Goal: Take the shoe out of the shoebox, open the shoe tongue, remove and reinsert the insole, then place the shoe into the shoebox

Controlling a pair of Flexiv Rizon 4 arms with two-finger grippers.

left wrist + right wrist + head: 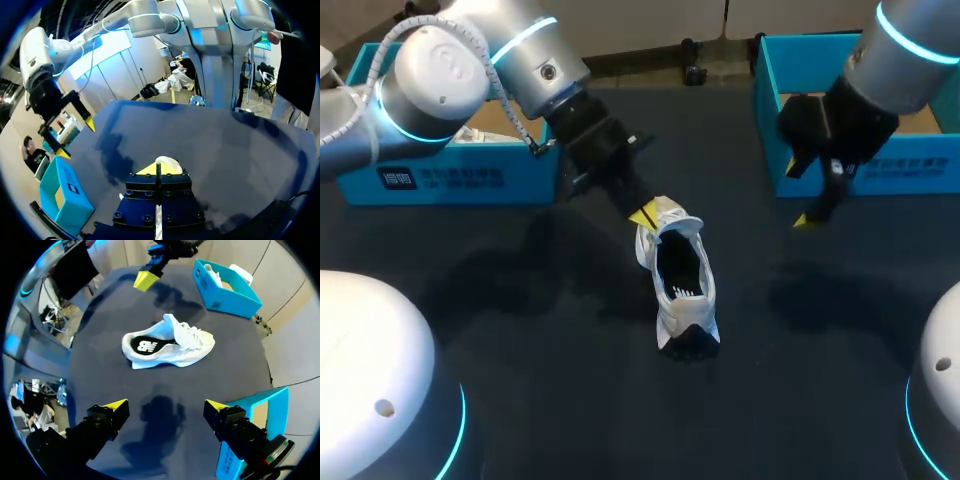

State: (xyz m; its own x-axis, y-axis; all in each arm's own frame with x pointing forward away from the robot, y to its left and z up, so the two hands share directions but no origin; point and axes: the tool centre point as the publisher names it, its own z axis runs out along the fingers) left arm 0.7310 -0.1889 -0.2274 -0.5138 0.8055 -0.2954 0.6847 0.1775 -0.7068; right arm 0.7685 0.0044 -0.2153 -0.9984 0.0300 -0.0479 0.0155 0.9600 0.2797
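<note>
from the head view, the shoe (682,290) stood out of both boxes on the table (520,350), between our arms, presumably so either one could reach its opening. our left gripper (645,215) hung just beside its far end, while our right gripper (810,212) hovered apart in front of the right shoebox (880,175); the left shoebox (450,175) lay behind the left arm. in the left wrist view, our fingers met in a closed pinch, a white bit of shoe just ahead of them. in the right wrist view, our own fingers stood wide apart and empty. ahead, the left claw showed clear of the shoe, the tongue (170,322) stood up and the insole (147,346) sat inside, so we judged the insole work next.
</note>
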